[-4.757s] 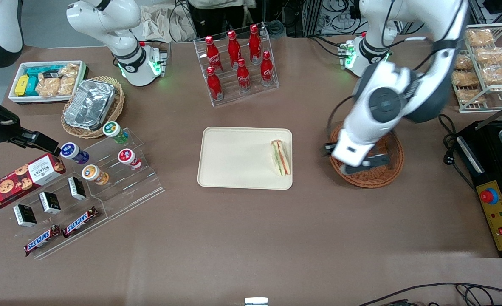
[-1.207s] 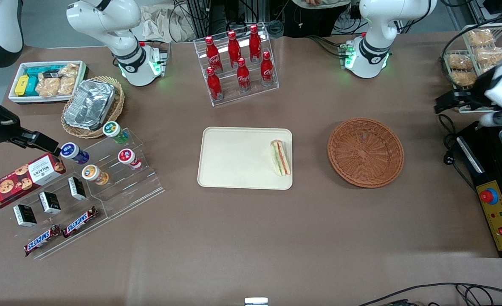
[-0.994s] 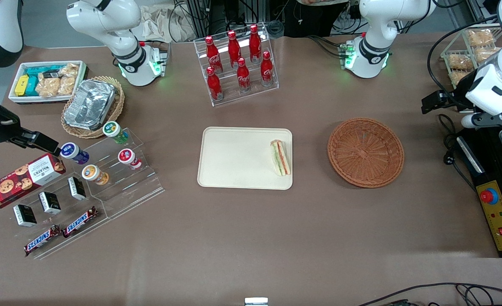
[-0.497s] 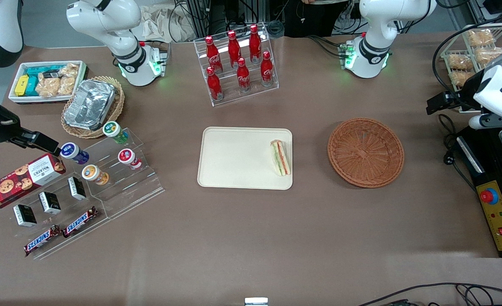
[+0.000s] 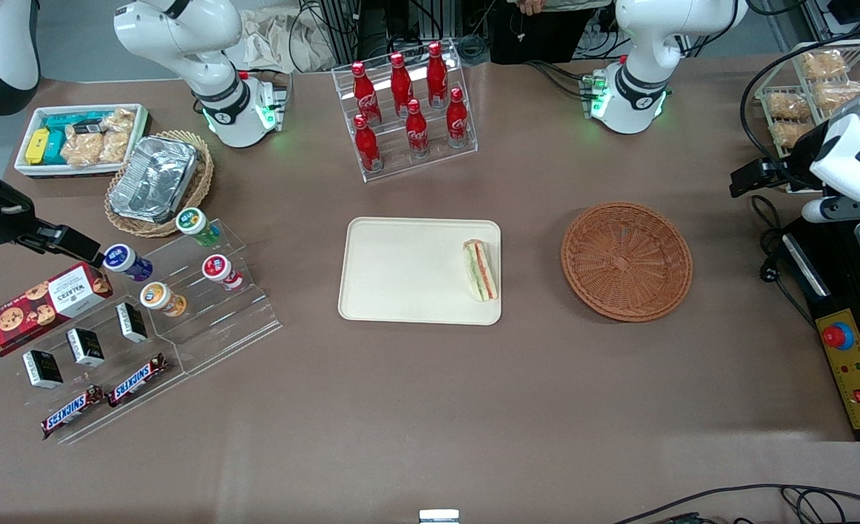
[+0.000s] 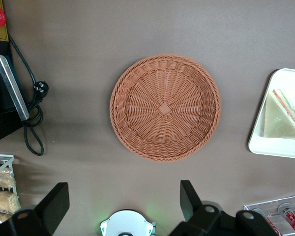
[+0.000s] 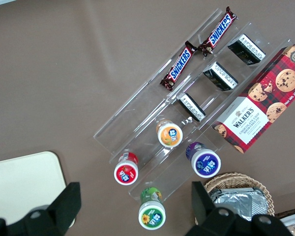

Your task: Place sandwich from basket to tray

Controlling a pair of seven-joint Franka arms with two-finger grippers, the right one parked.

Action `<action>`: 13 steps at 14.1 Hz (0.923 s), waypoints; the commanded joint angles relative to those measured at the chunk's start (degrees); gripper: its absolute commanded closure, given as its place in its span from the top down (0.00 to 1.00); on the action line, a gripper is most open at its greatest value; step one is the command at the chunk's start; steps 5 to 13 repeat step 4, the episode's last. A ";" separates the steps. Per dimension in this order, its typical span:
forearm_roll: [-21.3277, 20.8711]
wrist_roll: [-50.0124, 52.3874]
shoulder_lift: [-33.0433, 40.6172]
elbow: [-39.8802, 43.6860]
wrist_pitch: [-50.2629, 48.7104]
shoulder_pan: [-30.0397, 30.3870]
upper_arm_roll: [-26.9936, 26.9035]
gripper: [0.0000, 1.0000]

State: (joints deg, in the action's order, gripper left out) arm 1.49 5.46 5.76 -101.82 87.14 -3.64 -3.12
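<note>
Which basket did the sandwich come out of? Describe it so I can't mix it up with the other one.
Start at the cream tray mid-table, sandwich at its edge. The basket sits beside it, toward the working arm's end, with the open gripper raised near it. It is round, reddish-brown and holds nothing; the paler one holds a foil container.

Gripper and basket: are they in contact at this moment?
Apart. In the front view the gripper hangs toward the working arm's end of the table, with bare tabletop between it and the basket; its fingers are open and the sandwich lies on the tray.
</note>
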 commanded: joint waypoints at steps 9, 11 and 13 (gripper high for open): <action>-3.33 0.16 -0.22 1.18 -0.22 -0.32 0.39 1.00; -3.33 0.16 -0.22 1.18 -0.22 -0.32 0.39 1.00; -3.33 0.16 -0.22 1.18 -0.22 -0.32 0.39 1.00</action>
